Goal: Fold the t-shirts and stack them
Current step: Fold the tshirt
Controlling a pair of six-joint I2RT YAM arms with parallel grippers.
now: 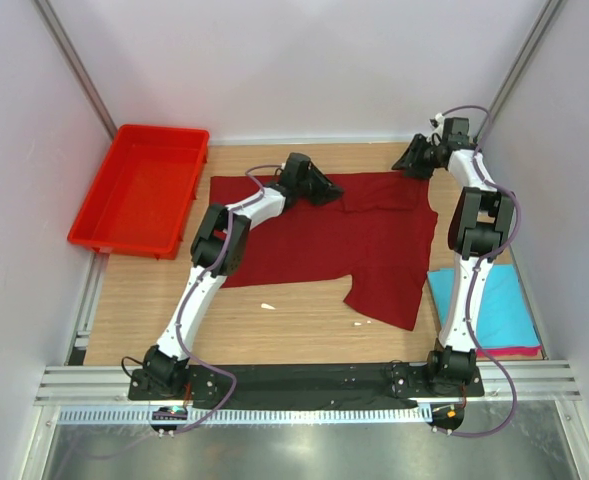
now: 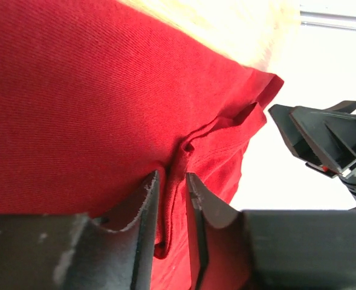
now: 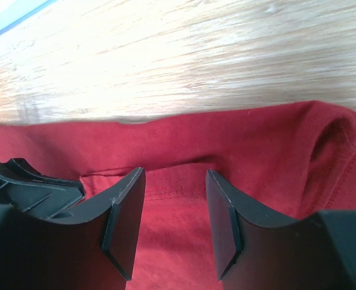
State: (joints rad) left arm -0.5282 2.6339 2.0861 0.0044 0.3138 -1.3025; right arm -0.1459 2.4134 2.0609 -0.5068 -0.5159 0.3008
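Observation:
A dark maroon t-shirt [image 1: 354, 240] lies spread out on the wooden table [image 1: 274, 325]. My left gripper [image 1: 319, 188] is down on its far edge near the middle. In the left wrist view this left gripper [image 2: 173, 176] has its jaws a narrow gap apart, astride a raised ridge of the maroon cloth [image 2: 75, 109]. My right gripper [image 1: 414, 160] hovers at the shirt's far right corner. It [image 3: 174, 175] is open, with a hem of the maroon shirt [image 3: 178, 229] under the gap. A folded turquoise t-shirt [image 1: 499, 300] rests on a pink one [image 1: 519, 351] at the near right.
A bright red plastic tray [image 1: 139, 190] sits at the far left. Two small white scraps [image 1: 267, 306] lie on the wood near the shirt's front edge. White walls close in the table on three sides. The two grippers are close together along the shirt's far edge.

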